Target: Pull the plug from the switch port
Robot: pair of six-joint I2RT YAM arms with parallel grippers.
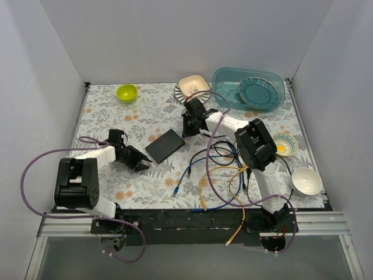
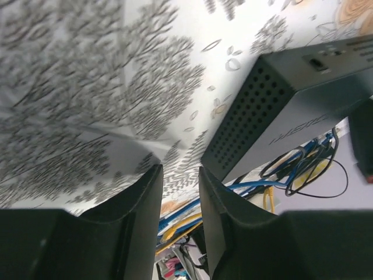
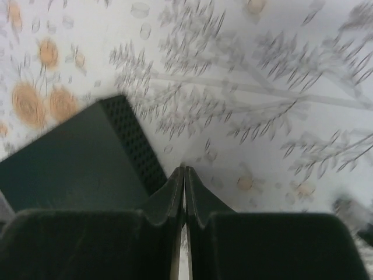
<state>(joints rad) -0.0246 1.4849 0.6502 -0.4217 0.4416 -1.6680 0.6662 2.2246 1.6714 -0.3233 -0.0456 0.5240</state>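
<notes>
The switch [image 1: 165, 145] is a flat black box lying slantwise mid-table. No plug shows in it in any view, and its sockets are hidden. My left gripper [image 1: 141, 164] is low by the switch's near-left corner, jaws a little apart and empty. In the left wrist view the gripper [image 2: 178, 169] faces the switch's perforated end [image 2: 250, 116]. My right gripper [image 1: 188, 129] is shut and empty at the switch's far-right corner. In the right wrist view its tips [image 3: 184, 169] are beside the switch [image 3: 76, 163].
Loose blue [image 1: 186, 169], yellow [image 1: 204, 184] and black [image 1: 224, 149] cables lie right of the switch. A green bowl [image 1: 126, 92], a white bowl on a plate [image 1: 193, 86], a teal tub [image 1: 247, 87], a patterned dish [image 1: 284, 143] and a white bowl [image 1: 306, 181] ring the table.
</notes>
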